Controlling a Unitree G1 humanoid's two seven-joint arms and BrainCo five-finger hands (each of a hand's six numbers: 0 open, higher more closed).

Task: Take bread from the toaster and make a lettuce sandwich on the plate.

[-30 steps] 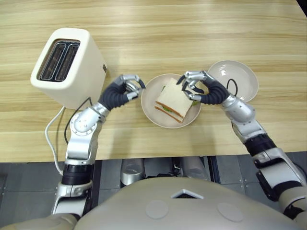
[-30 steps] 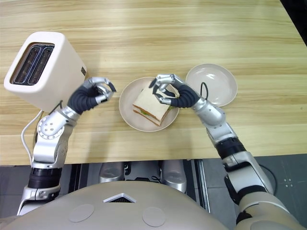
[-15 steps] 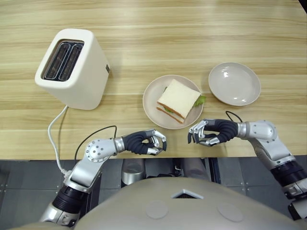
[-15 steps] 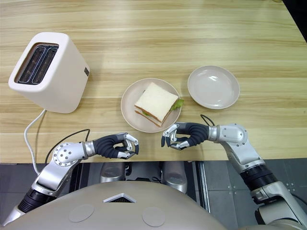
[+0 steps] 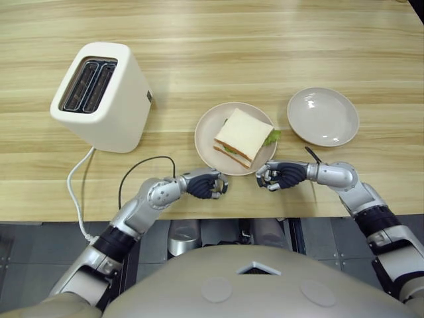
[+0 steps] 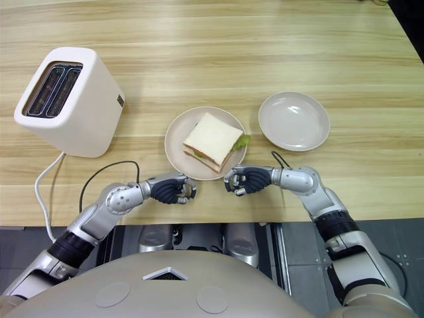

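wooden bench (image 5: 265, 40), sandwich (image 5: 242, 136) on the plate (image 5: 205, 132) near the front edge.
left hand (image 5: 204, 184) and right hand (image 5: 281, 175) lie curled and empty along that edge; toaster (image 5: 99, 93) toward the left.

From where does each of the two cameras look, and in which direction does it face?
Left eye view: on the head, facing forward and down at the light wooden table; the left hand and right hand show, both curled.
Right eye view: beside it, same direction, same hands.
Shared: white box-shaped toaster, white-bread lettuce sandwich on round beige plate.
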